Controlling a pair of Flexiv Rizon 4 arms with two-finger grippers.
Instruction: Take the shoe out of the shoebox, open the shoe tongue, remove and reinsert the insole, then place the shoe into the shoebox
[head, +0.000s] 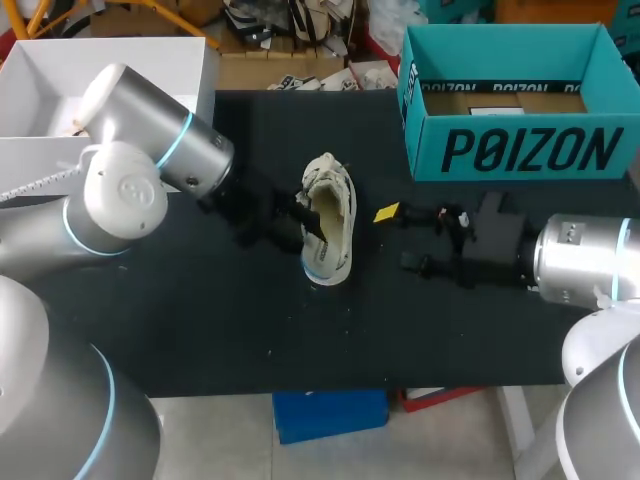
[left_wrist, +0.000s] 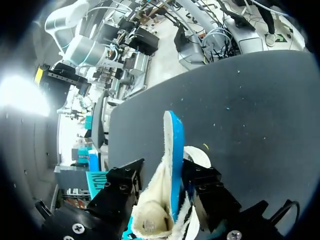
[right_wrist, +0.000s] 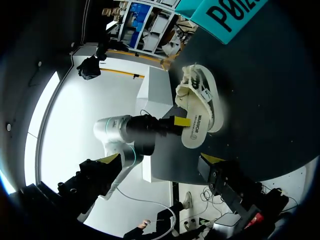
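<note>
Black counter (head: 250, 340); a pale shoe (head: 330, 220) upright on its sole near the middle; an open teal shoebox (head: 520, 150) at far right.

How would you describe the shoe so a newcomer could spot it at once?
On the black table, look near the middle, left of the big teal shoebox and closer to the robot. The shoe stands there, my left hand closing on its insole: cream-white, rounded and low, where its neighbours are square-sided boxes.

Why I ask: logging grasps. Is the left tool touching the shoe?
Touching. The left wrist view shows the shoe's insole between the two fingers of the left tool, which are still closing on it.
</note>
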